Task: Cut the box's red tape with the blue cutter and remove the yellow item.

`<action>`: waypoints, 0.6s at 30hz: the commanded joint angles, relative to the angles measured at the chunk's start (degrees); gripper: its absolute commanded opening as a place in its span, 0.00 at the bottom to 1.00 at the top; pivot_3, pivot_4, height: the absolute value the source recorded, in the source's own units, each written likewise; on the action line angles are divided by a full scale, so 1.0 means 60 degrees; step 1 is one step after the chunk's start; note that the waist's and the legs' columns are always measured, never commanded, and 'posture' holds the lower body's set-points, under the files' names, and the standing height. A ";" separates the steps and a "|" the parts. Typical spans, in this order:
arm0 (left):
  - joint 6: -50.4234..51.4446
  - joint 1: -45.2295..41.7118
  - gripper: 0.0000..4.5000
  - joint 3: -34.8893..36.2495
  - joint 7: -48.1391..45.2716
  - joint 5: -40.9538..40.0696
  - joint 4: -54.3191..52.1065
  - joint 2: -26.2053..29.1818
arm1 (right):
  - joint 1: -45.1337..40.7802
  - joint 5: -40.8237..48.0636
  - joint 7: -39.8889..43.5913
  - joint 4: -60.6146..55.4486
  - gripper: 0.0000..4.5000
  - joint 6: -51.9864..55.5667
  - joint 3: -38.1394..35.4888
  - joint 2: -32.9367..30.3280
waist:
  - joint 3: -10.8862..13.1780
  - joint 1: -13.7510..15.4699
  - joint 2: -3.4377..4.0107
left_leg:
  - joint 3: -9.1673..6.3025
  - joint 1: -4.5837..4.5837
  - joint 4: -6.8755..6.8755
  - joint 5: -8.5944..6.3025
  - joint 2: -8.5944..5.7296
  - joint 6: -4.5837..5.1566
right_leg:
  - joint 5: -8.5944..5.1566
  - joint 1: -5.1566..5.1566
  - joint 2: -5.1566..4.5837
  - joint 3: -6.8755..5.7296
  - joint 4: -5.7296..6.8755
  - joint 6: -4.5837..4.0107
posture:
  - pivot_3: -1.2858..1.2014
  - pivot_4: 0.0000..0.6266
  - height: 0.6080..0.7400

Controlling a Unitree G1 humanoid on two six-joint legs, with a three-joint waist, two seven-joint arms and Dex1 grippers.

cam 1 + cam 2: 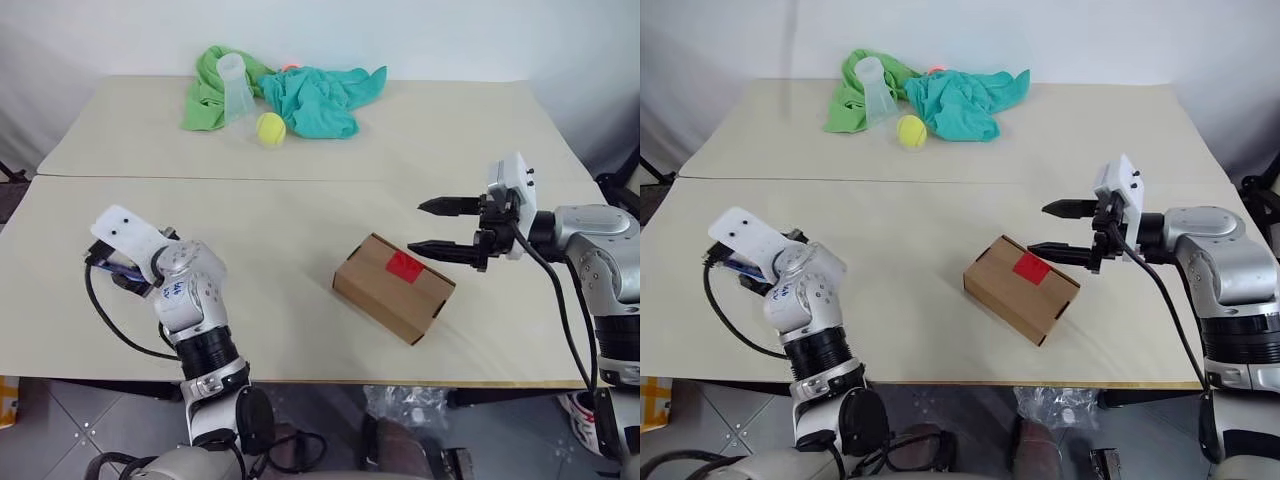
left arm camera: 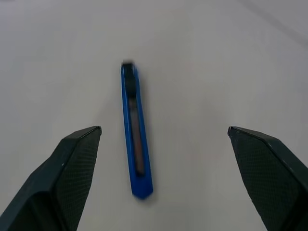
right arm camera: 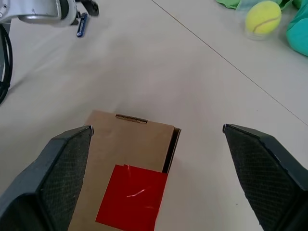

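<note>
On near table (image 1: 300, 345), left gripper (image 2: 163, 159) hangs over blue cutter (image 2: 134, 132), fingers wide; advice: centre on handle, then close. Box (image 1: 392, 287) sealed with red tape (image 1: 404, 265); right gripper (image 1: 447, 228) beside, fingers wide, empty. Far off: tennis ball (image 1: 270, 128), cloths (image 1: 310, 95), cup (image 1: 236, 88); nothing blocks.

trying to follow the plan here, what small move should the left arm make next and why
Probably lower the left gripper onto the blue cutter and close on it. The cutter lies flat on the table between the open fingers, not yet touched, and the red tape on the box is uncut. The right gripper hovers open by the box.
</note>
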 commanded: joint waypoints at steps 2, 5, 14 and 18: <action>-0.0069 -0.0285 0.99 0.0178 0.0551 -0.0293 0.0882 -0.0966 | -0.0140 0.0104 -0.0058 -0.0232 1.00 -0.0063 -0.0116 0.0103 | 0.0000 0.0001 0.0000 | 0.0001 0.0001 -0.0001 0.0000 -0.0001 0.0000 | 0.0000 0.0000 0.0001 -0.0002 0.0003 0.0000 | 0.52 0.24 1.00; -0.0036 -0.0249 0.99 0.0048 0.0736 -0.0284 0.0840 -0.0866 | -0.0014 0.0068 -0.0078 -0.0318 1.00 -0.0068 -0.0193 0.0048 | -0.0002 -0.0002 0.0003 | 0.0006 0.0005 -0.0002 0.0000 -0.0002 0.0000 | 0.0000 0.0001 0.0000 0.0003 0.0003 0.0000 | 0.52 0.24 1.00; 0.0071 -0.0046 0.91 0.0238 0.0755 -0.0521 0.1047 -0.0599 | 0.0246 0.0134 -0.0243 -0.0637 1.00 0.0061 -0.0418 -0.0139 | -0.0003 -0.0006 0.0004 | 0.0011 0.0010 -0.0002 -0.0001 -0.0002 -0.0001 | 0.0000 0.0001 0.0000 0.0008 0.0005 0.0000 | 0.52 0.24 1.00; 0.0193 -0.0018 0.66 0.0309 0.0536 -0.0712 0.1057 -0.0442 | 0.0328 0.0161 -0.0294 -0.0718 1.00 0.0084 -0.0445 -0.0217 | -0.0006 -0.0018 0.0009 | 0.0017 0.0014 -0.0002 -0.0001 -0.0002 -0.0002 | 0.0000 0.0001 0.0000 0.0014 0.0006 0.0000 | 0.52 0.24 1.00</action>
